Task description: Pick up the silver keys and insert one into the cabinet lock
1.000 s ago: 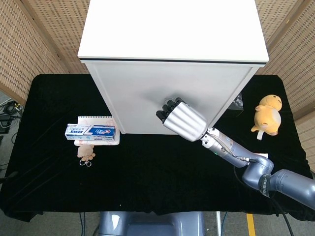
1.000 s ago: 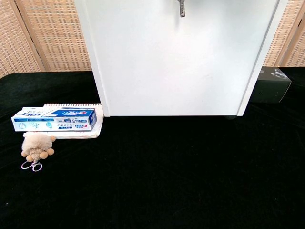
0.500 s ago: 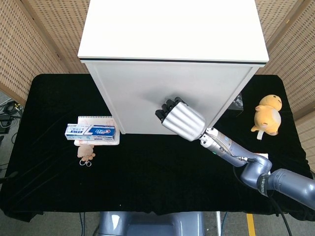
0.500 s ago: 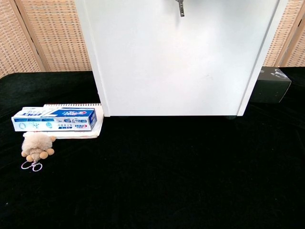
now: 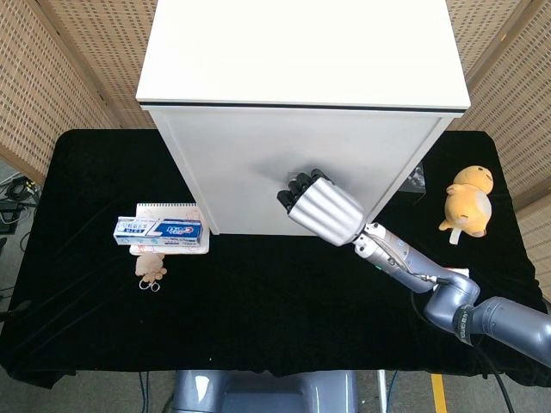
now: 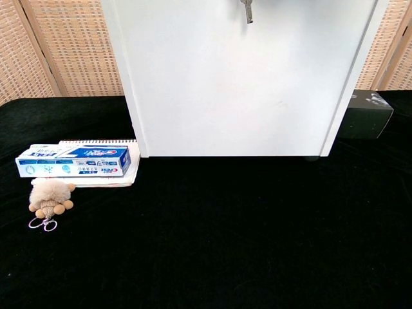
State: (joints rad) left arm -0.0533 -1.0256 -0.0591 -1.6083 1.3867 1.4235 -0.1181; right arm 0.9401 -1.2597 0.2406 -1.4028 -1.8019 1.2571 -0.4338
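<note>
Right hand (image 5: 323, 209) raised against the white front of the cabinet (image 5: 284, 163), back of the hand toward the head camera, dark fingers (image 5: 297, 185) curled in and pressed up to the door. Whatever sits inside the curl hidden from above; cannot tell for sure whether clamped on anything. Right arm (image 5: 448, 297) stretching in from 4 o'clock, high over the black table (image 5: 258, 301).

In the chest view, a silver key (image 6: 247, 9) hanging down at the top edge of the frame, on the cabinet door near 12 o'clock; lock itself cut off above the frame, so no telling whether seated in it or merely held there. Hand not seen in that view.

Left hand in neither view.

On the table at 9 o'clock: toothpaste box (image 5: 161, 229) lying flat across a spiral notebook (image 5: 168, 211), both just beside the cabinet's left corner. Touching the notebook's near edge, a small fluffy beige plush (image 5: 151, 266) with a thin ring (image 6: 41, 224) at its near end. At 3 o'clock, well apart from the hand, a yellow plush toy (image 5: 467, 200) lying on the table. Dark box (image 6: 367, 114) tucked behind the cabinet's right side. Woven screens (image 5: 60, 69) standing behind the table.
</note>
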